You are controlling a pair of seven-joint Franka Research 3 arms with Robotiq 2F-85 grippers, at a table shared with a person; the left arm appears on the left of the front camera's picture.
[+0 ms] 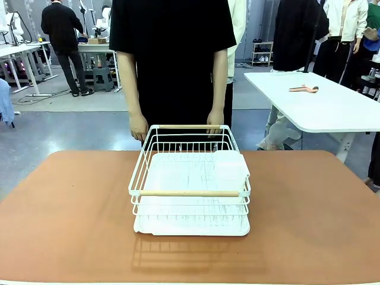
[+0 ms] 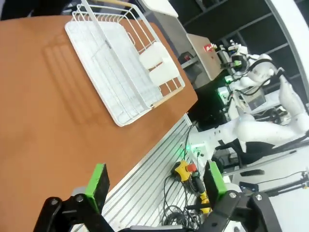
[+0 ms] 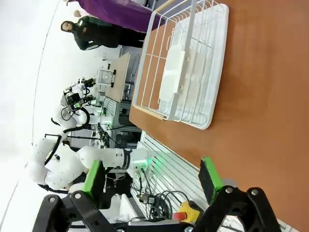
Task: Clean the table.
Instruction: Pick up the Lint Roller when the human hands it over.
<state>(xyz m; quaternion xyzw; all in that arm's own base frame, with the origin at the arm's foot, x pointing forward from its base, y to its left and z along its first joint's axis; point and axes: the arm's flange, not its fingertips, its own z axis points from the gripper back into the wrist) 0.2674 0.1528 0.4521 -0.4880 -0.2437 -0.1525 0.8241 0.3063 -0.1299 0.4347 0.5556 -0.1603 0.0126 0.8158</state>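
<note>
Left claw (image 2: 157, 181) spread wide, green pads well apart, gripping nothing, touching nothing; it hangs over the near edge of the desk (image 2: 43, 121); right claw (image 3: 152, 178) likewise wide open and empty, above the same edge. The reddish-brown desk (image 1: 71, 208) fills the foreground; at its middle stands a white wire dish rack (image 1: 190, 193) with wooden rails, set on a white tray (image 1: 190, 228); a white insert (image 1: 231, 163) sits at the rack's right side. A person (image 1: 172, 59) stands at the far side, one hand (image 1: 138, 126) and the other hand (image 1: 215, 122) just behind the rack's far rail; a white table (image 1: 320, 110) lies beyond.
</note>
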